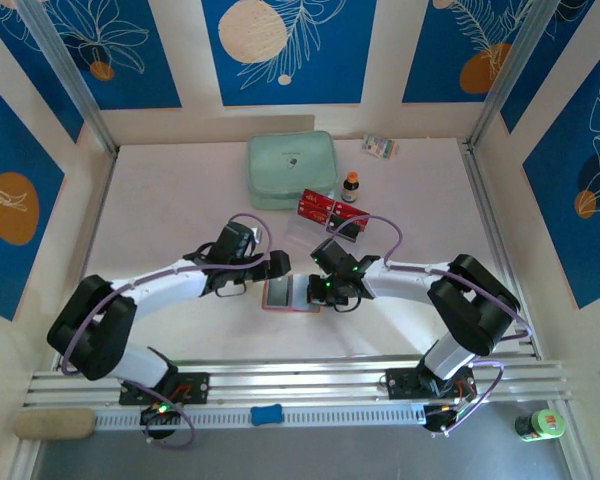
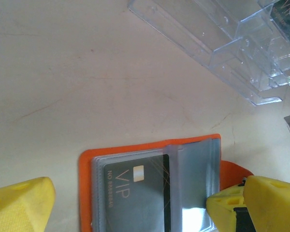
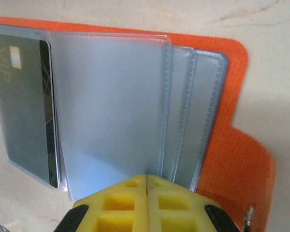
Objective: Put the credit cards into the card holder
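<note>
L gripper (image 1: 277, 267) is just left of ctr in the top view, jaws wide apart and holding nothing. In its wrist view it straddles most of the card holder (image 2: 150, 188). The holder lies open flat on the bench (image 1: 180, 190), mid-frame, orange cover down, frosted sleeves (image 3: 111, 106) up. One dark VIP card (image 2: 135, 193) sits in a sleeve already.

R gripper (image 3: 147, 198) is closed tight at the sleeves' lower edge. Can't tell if a leaf is nipped or just pressed.

Spare credit cards (image 1: 320, 208), red & black, lie above and right of ctr by a clear plastic stand (image 2: 232, 43).

My read: cards are stiff, thin, slick and light, so take one by a short edge. The sleeves look floppy and prob need holding open.

The holder's near edge is hidden under the fingers, and the snap is hard to make out.
</note>
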Tool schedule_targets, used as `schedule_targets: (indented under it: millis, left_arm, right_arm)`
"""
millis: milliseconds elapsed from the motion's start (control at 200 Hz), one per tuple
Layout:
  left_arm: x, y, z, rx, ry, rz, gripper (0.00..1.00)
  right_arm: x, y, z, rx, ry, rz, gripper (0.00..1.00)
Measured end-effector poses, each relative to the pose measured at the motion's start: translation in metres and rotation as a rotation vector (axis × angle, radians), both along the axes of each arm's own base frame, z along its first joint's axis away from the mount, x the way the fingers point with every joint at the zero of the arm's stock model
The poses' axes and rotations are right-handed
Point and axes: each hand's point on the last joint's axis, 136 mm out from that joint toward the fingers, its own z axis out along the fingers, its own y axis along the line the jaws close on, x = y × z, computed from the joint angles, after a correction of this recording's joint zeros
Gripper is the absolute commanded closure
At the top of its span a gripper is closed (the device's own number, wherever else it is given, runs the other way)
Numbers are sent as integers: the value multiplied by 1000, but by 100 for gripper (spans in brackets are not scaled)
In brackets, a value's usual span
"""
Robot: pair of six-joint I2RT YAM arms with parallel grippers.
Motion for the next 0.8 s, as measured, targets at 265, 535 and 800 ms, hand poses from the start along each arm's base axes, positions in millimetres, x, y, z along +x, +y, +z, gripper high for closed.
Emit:
schedule_targets:
  millis: [265, 535, 800]
  left_arm:
    - [-2, -7, -12, -16, 36, -26, 0]
    - [-6, -7, -28, 9, 72, -33, 0]
    - [-7, -10, -28, 15, 71, -40, 0]
  right_arm:
    - [0, 2, 0, 15, -4, 4, 100]
    - [0, 2, 0, 19, -5, 4, 100]
    - [0, 2, 0, 19, -5, 4, 100]
